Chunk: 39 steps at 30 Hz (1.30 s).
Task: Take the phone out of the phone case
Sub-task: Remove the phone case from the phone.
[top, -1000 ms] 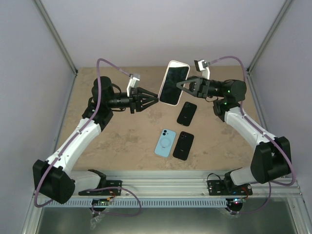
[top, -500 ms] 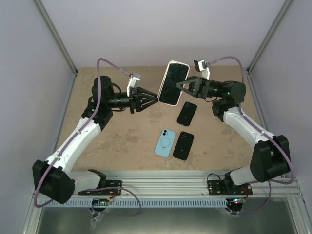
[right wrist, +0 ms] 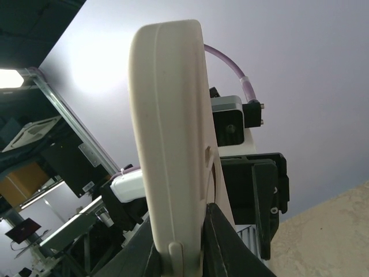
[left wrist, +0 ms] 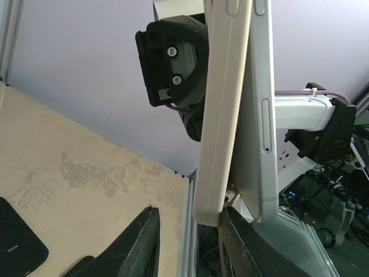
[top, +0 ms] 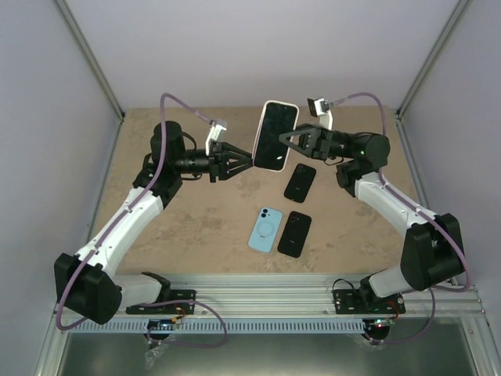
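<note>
The right gripper (top: 286, 141) clamped the cream phone case (right wrist: 173, 144), pale-edged phone (left wrist: 256, 115) partly out; the left gripper (top: 245, 157) stood narrowly parted around the case's corner.

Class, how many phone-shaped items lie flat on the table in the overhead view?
3. A black rectangular slab lies mid-table; a light blue slab lies lower in the view; a second black slab lies just right of it. None seems hidden.
</note>
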Each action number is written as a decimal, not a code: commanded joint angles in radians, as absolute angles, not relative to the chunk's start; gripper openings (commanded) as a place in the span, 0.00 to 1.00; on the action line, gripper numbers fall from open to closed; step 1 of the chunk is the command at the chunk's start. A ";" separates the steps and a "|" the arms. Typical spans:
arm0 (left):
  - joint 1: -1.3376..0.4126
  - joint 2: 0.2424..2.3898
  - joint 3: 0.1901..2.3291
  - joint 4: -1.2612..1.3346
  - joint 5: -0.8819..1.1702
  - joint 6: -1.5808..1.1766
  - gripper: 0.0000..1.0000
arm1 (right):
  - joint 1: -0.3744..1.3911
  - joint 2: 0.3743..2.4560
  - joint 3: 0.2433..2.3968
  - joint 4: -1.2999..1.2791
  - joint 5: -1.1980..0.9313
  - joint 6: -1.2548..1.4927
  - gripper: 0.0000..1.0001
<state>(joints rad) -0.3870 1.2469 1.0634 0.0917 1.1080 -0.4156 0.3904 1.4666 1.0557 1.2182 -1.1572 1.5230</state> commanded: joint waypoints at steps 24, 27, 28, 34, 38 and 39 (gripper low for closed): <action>-0.368 1.278 1.024 0.182 1.008 -0.506 0.39 | 0.563 1.396 0.982 1.113 -1.415 1.350 0.01; -0.368 1.280 1.028 0.207 1.029 -0.519 0.39 | 0.567 1.388 0.978 1.016 -1.454 1.272 0.01; -0.368 1.282 1.031 0.206 1.033 -0.517 0.39 | 0.570 1.386 0.976 0.977 -1.464 1.244 0.01; -0.382 1.290 1.066 0.145 1.053 -0.460 0.44 | 0.587 1.374 1.026 0.591 -1.516 0.927 0.00; -0.388 1.293 1.084 0.112 1.067 -0.426 0.46 | 0.608 1.386 1.142 0.036 -1.525 0.522 0.00; -0.388 1.296 1.091 0.105 1.070 -0.416 0.46 | 0.617 1.391 1.154 -0.024 -1.536 0.473 0.01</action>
